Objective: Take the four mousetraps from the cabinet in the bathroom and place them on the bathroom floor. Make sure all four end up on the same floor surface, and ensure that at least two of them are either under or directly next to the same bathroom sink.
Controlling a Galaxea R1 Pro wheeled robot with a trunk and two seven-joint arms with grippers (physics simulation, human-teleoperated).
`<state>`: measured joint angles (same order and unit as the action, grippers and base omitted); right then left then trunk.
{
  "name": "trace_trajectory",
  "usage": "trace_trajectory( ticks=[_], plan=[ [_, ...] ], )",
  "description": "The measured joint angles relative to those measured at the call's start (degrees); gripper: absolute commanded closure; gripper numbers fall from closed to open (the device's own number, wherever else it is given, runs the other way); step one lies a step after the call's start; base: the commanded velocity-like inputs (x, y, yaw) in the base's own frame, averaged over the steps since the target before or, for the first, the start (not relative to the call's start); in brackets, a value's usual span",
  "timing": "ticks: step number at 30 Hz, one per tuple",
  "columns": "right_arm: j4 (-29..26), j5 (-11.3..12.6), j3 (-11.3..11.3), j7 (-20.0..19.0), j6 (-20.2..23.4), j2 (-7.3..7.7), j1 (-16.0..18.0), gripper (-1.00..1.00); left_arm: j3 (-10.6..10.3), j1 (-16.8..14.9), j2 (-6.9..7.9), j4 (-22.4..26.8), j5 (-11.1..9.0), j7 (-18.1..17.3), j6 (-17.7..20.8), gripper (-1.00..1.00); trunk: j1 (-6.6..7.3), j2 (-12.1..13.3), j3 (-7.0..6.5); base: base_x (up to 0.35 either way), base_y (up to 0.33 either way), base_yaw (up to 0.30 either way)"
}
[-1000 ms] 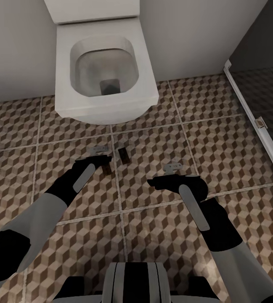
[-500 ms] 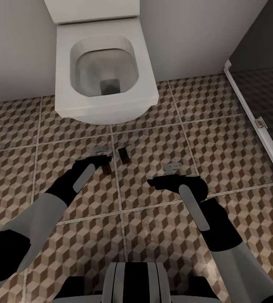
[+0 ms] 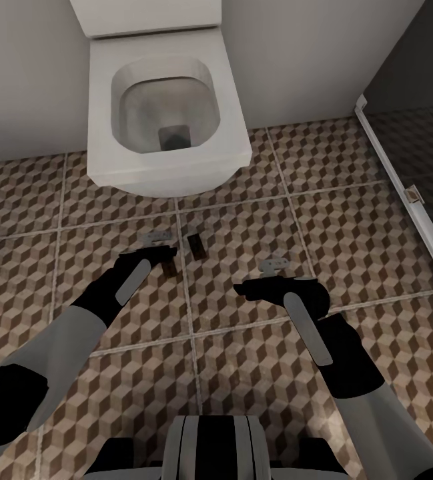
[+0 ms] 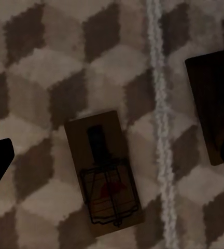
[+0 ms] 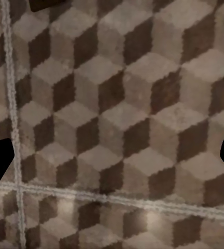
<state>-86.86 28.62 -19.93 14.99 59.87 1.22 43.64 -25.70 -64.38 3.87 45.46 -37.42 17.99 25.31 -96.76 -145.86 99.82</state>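
Note:
Two mousetraps lie flat on the cube-patterned bathroom floor (image 3: 349, 227) in front of the toilet. One mousetrap (image 3: 196, 247) lies free beside a grout line. The other mousetrap (image 3: 170, 266) is partly covered by my left gripper (image 3: 155, 239). In the left wrist view that trap (image 4: 106, 176) lies on the tiles between the spread fingers of the open left gripper (image 4: 112, 161), untouched, and the second trap (image 4: 213, 104) lies beyond the grout line. My right gripper (image 3: 274, 267) hangs open over bare tiles (image 5: 122, 114). The cabinet and sink are out of view.
A white toilet (image 3: 166, 113) stands against the wall straight ahead. A dark glass shower enclosure (image 3: 423, 167) with a pale frame closes off the right side. Open tiled floor lies to the left and right of my arms.

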Motion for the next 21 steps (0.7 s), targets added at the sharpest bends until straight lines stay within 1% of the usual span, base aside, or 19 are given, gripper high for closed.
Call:
trace_trajectory(
  ticks=[13,21],
  plan=[
    [0.0,0.0,0.0,0.0,0.0,-0.03,0.0,-1.0,0.0,0.1,0.09,0.4,0.0,0.0,0.0,-1.0,0.0,0.0,0.0,0.0,0.0,0.0],
    [0.0,0.0,0.0,0.0,0.0,-0.04,0.0,-1.0,0.0,0.1,0.09,0.6,-0.1,0.1,0.0,-1.0,0.21,0.1,-1.77,0.0,0.0,0.0]
  ],
)
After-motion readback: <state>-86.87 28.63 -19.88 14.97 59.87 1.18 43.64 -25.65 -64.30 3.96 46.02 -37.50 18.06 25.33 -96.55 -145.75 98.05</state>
